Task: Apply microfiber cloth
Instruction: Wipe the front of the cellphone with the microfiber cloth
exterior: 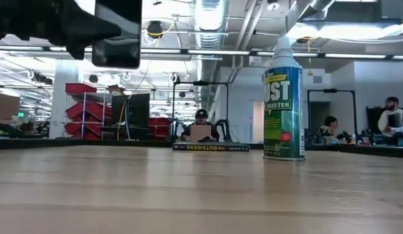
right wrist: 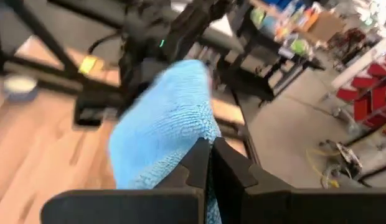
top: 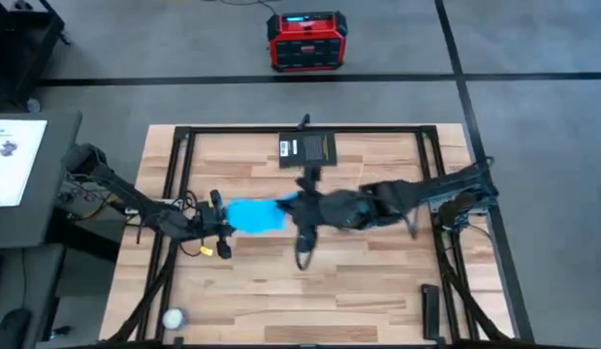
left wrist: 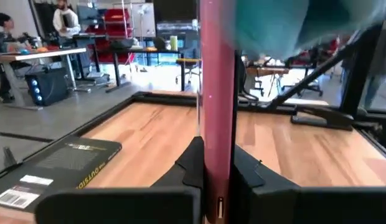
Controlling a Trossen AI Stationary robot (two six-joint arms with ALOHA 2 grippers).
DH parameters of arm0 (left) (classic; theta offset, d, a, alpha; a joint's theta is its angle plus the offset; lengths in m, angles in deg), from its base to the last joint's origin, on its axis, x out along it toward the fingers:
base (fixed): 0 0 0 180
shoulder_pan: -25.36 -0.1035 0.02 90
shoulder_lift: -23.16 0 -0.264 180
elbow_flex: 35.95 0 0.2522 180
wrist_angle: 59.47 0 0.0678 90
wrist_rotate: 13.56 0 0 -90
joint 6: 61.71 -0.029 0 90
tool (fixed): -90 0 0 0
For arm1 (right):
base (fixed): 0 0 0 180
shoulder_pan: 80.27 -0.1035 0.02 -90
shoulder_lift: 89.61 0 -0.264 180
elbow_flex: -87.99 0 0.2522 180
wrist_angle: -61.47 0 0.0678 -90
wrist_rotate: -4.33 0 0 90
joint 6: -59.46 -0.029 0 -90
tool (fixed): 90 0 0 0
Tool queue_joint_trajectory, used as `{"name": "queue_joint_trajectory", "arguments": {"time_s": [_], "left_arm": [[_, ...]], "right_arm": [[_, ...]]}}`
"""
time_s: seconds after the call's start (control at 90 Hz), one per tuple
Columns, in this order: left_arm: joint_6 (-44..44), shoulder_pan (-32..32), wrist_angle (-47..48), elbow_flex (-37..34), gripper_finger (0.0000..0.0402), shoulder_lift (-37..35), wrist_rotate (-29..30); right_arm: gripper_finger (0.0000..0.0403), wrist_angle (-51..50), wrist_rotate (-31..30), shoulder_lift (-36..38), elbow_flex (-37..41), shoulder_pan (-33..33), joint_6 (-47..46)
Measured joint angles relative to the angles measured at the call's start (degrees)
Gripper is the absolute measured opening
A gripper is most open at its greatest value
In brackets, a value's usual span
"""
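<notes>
Both arms reach in toward frame center in the high view, meeting just left of middle. Left arm runs from its base at the left edge, down and right; left gripper sits left of center, jaws clamped on a thin pink slab held edge-on and upright. Right arm stretches horizontally from the right side; right gripper at center, jaws pinched together on the microfiber cloth.

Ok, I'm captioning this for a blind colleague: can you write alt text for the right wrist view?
The right gripper is shut on a bright blue microfiber cloth, which hangs above the wooden table. Just behind the cloth is the dark left arm, with cluttered room floor beyond.
</notes>
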State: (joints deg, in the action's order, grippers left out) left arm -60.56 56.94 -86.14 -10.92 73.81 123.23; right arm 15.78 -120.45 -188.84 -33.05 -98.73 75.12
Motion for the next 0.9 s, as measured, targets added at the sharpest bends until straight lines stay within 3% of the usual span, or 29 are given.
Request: {"name": "queue_joint_trajectory", "arguments": {"time_s": [0.311, 0.522, 0.633, 0.778, 0.9], "left_arm": [[-3.35, 1.23, 3.09, 0.02, 0.0006, -6.51, 0.48], [-3.96, 1.42, 6.25, 0.04, 0.0006, -10.01, 0.96], [-3.73, 1.41, 7.25, 0.04, 0.0006, -10.88, 0.95], [-3.96, 1.38, 6.56, 0.04, 0.0006, -10.95, 0.92], [-3.91, 1.36, 6.38, 0.04, 0.0006, -10.93, 0.87]], "right_arm": [[0.0, -21.98, -20.19, 5.48, 0.04, -13.44, -16.75], [0.0, -47.21, -32.06, 5.76, 2.03, -21.26, -46.57], [0.0, -54.95, -34.06, 7.21, 7.42, -24.91, -62.98], [0.0, -49.39, -34.36, 12.21, 17.53, -26.16, -69.77], [0.0, -28.0, -31.21, 17.11, 28.09, -24.49, -58.81]]}}
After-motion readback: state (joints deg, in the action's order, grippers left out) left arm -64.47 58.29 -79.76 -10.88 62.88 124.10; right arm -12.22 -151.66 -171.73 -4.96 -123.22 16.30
